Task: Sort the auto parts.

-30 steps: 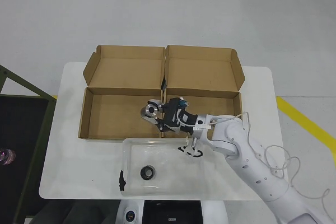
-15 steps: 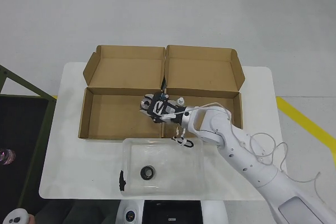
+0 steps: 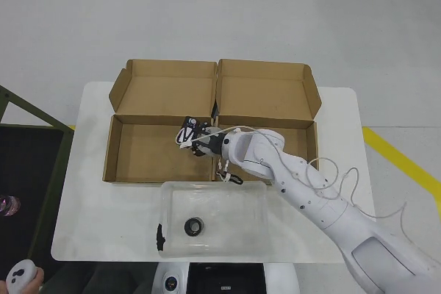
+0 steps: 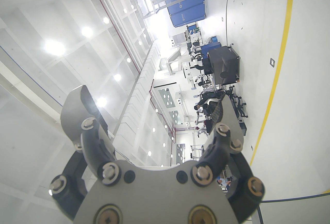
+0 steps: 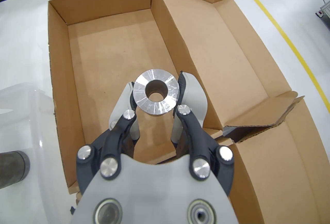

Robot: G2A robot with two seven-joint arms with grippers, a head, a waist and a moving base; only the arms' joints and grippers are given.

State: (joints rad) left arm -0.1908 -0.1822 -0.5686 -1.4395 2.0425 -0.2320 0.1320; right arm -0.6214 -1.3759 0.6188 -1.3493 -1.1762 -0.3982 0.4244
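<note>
Now | right claw [image 5: 156,101] grips metal ring [image 5: 167,83], hole aimed downward | cardboard box [image 5: 103,54] floor beneath, spreading toward 9 o'clock.

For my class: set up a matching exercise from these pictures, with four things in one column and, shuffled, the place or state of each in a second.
Things
1. metal ring
2. dark round part
3. black strip
4. left gripper

Place or state
A. open, holding nothing
B. on the floor of the clear bin
C. clamped in the right gripper above the left cardboard box
D. at the clear bin's left edge

Pairs: 1-C, 2-B, 3-D, 4-A
</note>
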